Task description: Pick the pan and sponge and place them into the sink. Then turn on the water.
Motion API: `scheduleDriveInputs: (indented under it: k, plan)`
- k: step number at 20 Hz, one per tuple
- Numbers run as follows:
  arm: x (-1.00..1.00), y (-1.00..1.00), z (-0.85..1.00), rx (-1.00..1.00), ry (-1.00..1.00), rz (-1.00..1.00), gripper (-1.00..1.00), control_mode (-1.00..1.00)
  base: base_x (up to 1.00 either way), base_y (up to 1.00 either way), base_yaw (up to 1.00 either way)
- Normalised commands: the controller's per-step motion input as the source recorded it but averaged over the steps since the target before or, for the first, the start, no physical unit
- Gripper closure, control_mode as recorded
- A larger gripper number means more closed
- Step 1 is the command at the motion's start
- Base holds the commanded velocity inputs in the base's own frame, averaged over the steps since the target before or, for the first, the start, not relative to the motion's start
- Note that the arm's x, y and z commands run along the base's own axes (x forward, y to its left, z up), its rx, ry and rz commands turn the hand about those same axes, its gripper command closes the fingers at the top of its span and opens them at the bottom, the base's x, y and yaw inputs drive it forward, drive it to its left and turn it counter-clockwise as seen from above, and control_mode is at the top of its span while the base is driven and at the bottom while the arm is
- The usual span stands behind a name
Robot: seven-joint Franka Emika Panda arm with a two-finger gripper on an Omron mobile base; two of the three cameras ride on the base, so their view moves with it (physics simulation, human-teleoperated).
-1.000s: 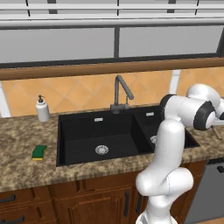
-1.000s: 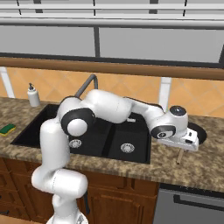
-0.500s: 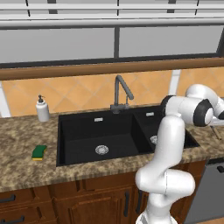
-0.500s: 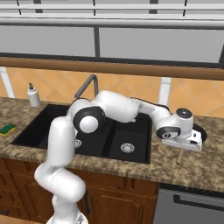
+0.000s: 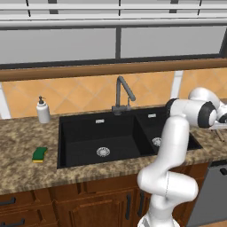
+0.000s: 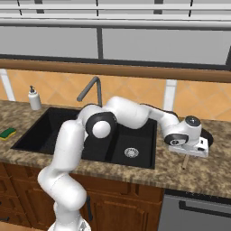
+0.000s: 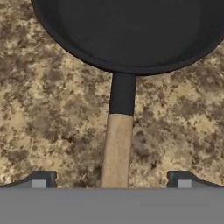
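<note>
The hand is hovering spread open astride the pan handle, on the counter right of the sink.

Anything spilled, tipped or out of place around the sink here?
Nothing stands out. The pan sits flat on the counter, the sponge lies left of the dry sink, and the soap bottle stands upright.

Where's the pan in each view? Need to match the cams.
Left base view: only the pan's wooden handle peeks out at the far right edge, behind the arm.
Right base view: pan at right, a dark rim behind the hand, its handle sticking toward the counter's front edge.
Hand view: pan across the top, handle running down the centre.
Shared landmark: the speckled counter under it.
</note>
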Motion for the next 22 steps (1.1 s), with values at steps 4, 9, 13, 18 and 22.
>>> scheduleDriveInputs:
  k: [4, 9, 13, 18, 22]
  plan:
    - [0.06, 0.00, -0.45, 0.00, 0.00, 0.00, -1.00, -1.00, 0.00, 0.00, 0.00]
    - [0.00, 0.00, -0.47, 0.00, 0.00, 0.00, -1.00, -1.00, 0.00, 0.00, 0.00]
    - [0.00, 0.00, -0.66, 0.00, 0.00, 0.00, 1.00, -1.00, 0.00, 0.00, 0.00]
    - [-0.01, 0.32, -0.62, 0.00, 0.00, 0.00, 1.00, -1.00, 0.00, 0.00, 0.00]
    - [-0.33, 0.59, -0.14, 0.00, -0.01, 0.00, 1.00, -1.00, 0.00, 0.00, 0.00]
